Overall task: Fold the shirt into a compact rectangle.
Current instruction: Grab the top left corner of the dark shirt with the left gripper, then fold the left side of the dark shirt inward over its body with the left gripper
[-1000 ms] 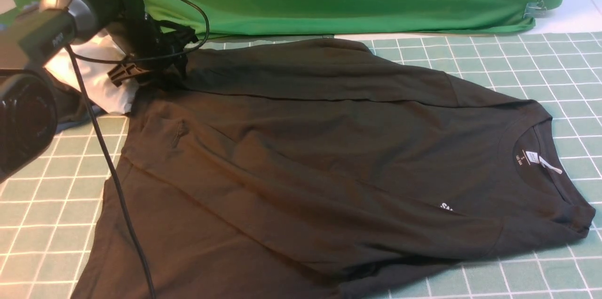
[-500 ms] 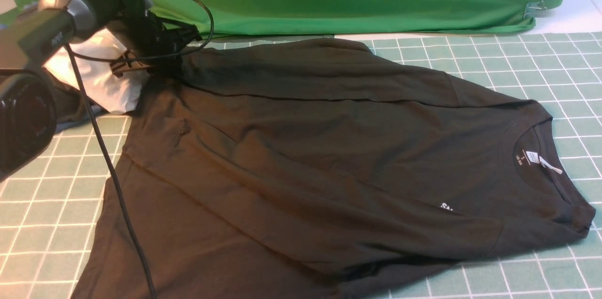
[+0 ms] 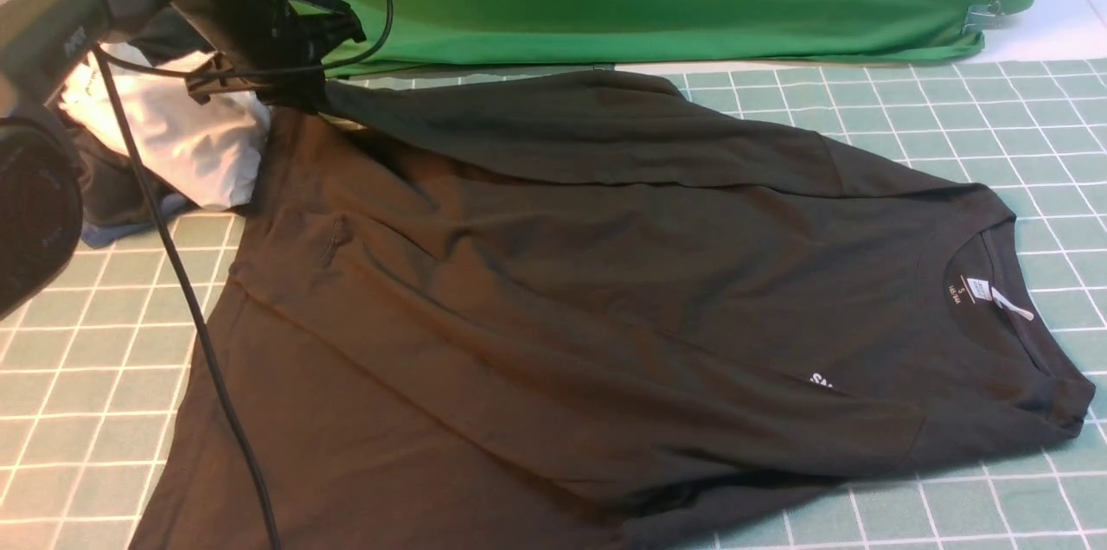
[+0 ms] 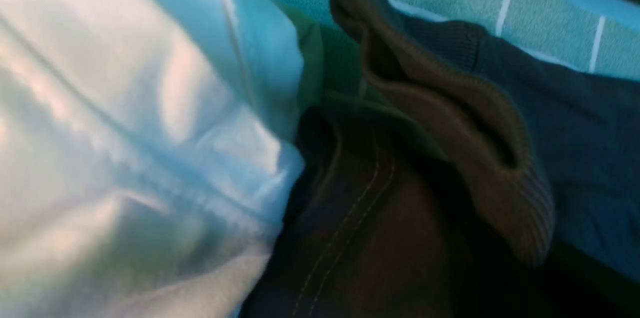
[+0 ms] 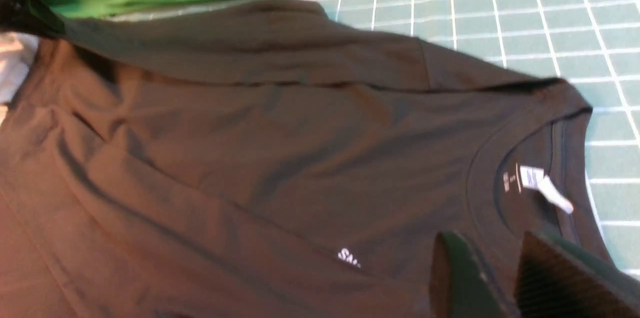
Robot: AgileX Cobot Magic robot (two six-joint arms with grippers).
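Only the right wrist view shows the right gripper (image 5: 502, 283) — fingers apart, nothing between them, above the shirt (image 3: 605, 290) near its collar. In the front view, the left gripper (image 3: 294, 92) pinches the far sleeve's cuff, lifted off the mat (image 3: 86, 412). The shirt lies crosswise — collar right, hem left.

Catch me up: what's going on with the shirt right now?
The left gripper is shut on the shirt's far sleeve cuff and holds it raised off the mat, next to a white garment. The rest of the shirt lies spread out, collar to the right, not yet a compact rectangle. The right gripper hovers open above the collar end, holding nothing.
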